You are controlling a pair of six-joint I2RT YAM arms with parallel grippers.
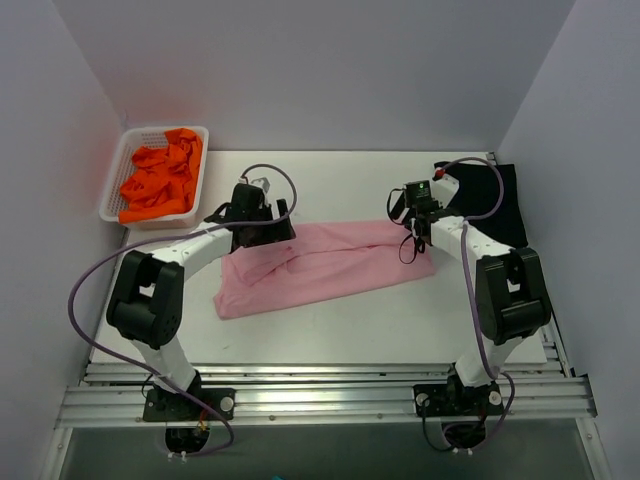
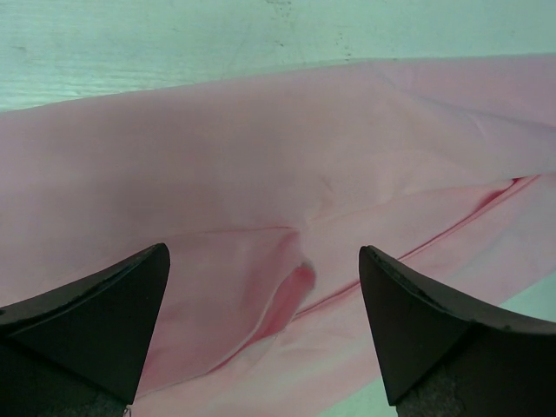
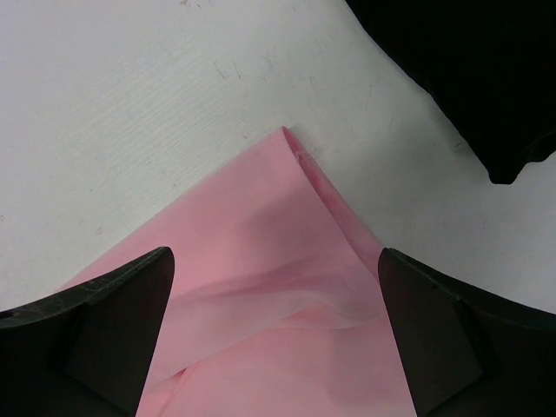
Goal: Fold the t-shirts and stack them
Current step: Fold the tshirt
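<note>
1. The light pink soft cloth t-shirt (image 1: 330, 265) lies mid-way on the white table (image 1: 350, 335). It is already folded into a long band running left to right, with a raised crease near its left part.
2. The left black two-finger gripper (image 2: 263, 261) is over the band's left far edge. Its fingers are spread wide with cloth below the gap and nothing pinched.
3. The right black two-finger gripper (image 3: 275, 261) is over the pointed far corner at the band's right end. It is also spread and empty.
4. Step in hand, my judgement: grab both ends for the next fold.
   - Go low enough to catch every layer, not just the top ply.
   - Take the right side at the corner itself.
   - Take the left side clear of the crease.
   - Lift both together, keep the band taut and lay it edge on edge.
5. The black cloth t-shirt (image 1: 500, 205) is at the table's far right, just beside the pink end; I can't tell if it is folded. The bright orange crumpled t-shirts (image 1: 160, 180) sit in the white plastic lattice basket (image 1: 113, 188) at far left.
6. No readable writing, logo or label anywhere.
</note>
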